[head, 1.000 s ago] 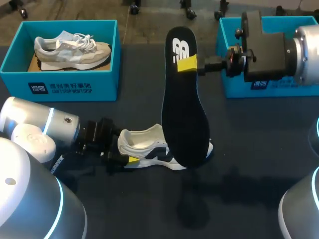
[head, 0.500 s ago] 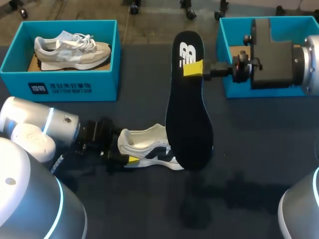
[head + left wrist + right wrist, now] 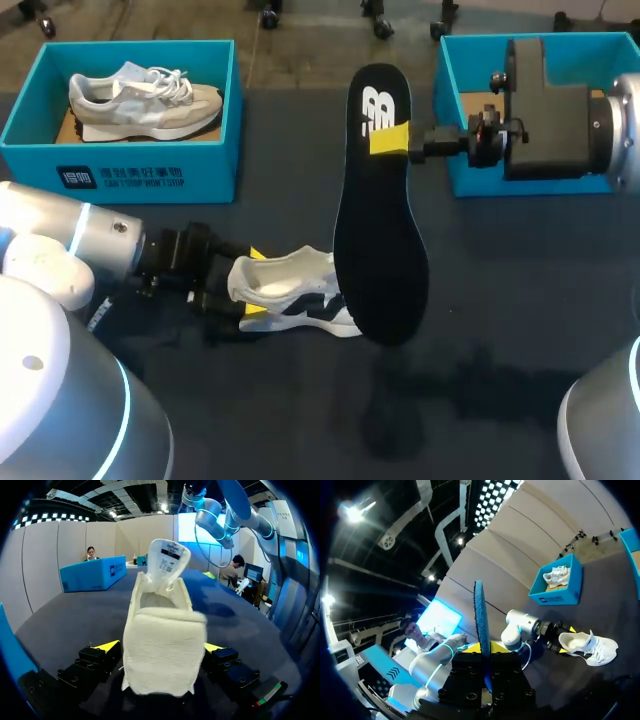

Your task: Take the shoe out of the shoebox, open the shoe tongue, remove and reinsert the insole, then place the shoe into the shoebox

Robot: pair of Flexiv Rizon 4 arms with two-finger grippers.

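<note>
A white sneaker with dark side marks (image 3: 295,295) lies on the dark table, toe to the right. Its heel (image 3: 162,650) sits between the spread fingers of my left gripper (image 3: 250,284), whose yellow tips (image 3: 107,645) flank it with small gaps; the gripper is open. The tongue (image 3: 167,565) stands up. My right gripper (image 3: 392,138) is shut on the heel end of the dark insole (image 3: 380,250), which hangs toe-down over the sneaker's front and hides it. In the right wrist view the insole (image 3: 480,615) is edge-on between that gripper's fingers (image 3: 486,647), with the sneaker (image 3: 587,647) off to the right.
A blue shoebox (image 3: 120,165) at the back left holds a grey-white sneaker (image 3: 140,100). A second blue shoebox (image 3: 470,180) stands at the back right, partly hidden behind my right arm. Dark tabletop stretches in front of the sneaker.
The left gripper's fingers have spread off the heel, and the arm and sneaker shifted slightly left. The right gripper moved the insole a little to the right, then held still.
</note>
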